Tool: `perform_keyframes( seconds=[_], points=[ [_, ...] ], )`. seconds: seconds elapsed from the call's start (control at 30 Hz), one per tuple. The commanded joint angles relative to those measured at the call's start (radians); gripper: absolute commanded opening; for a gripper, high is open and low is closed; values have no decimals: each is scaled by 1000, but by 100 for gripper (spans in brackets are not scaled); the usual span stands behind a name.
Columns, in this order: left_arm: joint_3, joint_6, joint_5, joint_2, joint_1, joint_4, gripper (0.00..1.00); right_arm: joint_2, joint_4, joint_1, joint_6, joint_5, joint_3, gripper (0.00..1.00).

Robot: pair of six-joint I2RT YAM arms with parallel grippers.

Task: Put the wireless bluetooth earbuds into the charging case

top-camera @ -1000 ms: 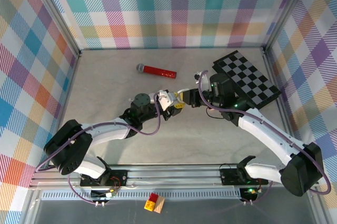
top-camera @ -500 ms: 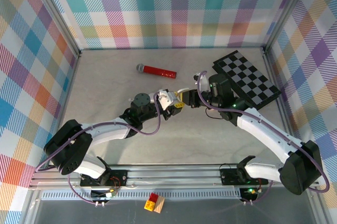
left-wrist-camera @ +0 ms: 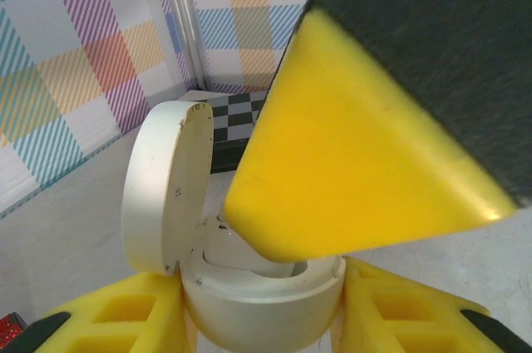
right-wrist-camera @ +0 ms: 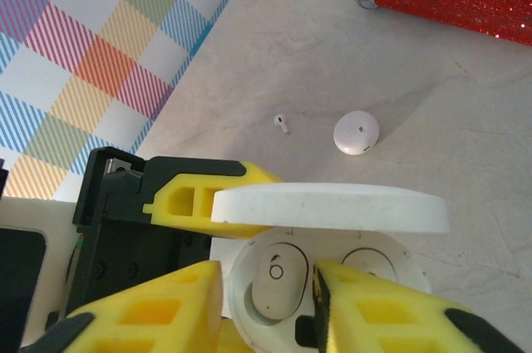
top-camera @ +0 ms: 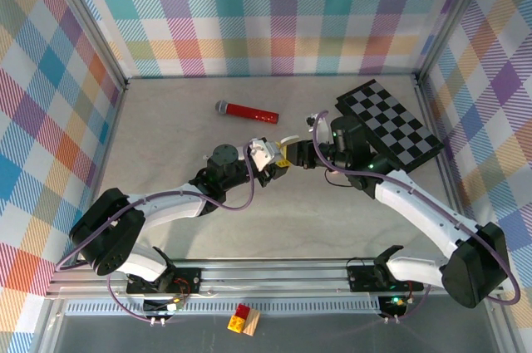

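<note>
Lid of the charging case is standing open, hinged up along one side. The left gripper is pinching the case body between its yellow fingers, one on each flank. It is holding the case above the table, near the middle of the workspace.

The right gripper is hovering just over the open case with its fingers spread. They are straddling one earbud, which is white with a small ring mark and is lying seated in one of the two wells. A gap is showing between this earbud and one finger. The other finger is sitting very close, and contact cannot be told. A finger of the right gripper is partly covering the neighbouring well, so I cannot tell whether it is holding anything.

From the left wrist, one yellow finger of the right gripper is looming over the mouth of the case and hiding most of the inside.

A second earbud is lying loose on the table, well apart from the case and just beside a small round white disc. A red glitter microphone is lying farther out, toward the back wall. A checkerboard is resting at the back right, near the right arm. A small red and yellow block is sitting on the front ledge, below the arm bases.
</note>
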Motion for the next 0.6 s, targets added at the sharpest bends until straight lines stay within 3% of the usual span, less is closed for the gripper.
perform_keyframes(
  seconds=[0.0,0.23,0.57],
  points=[
    [17,-3,-10,-16,-8,34,39,-50,-16,-17,-9,7,-14,40],
    [6,38,14,-36,-8,-1,39,-134,31,-56,24,25,-50,55],
    [25,93,71,-80,-7,-123,39,-10,61,-96,73,-71,67,59]
  ],
)
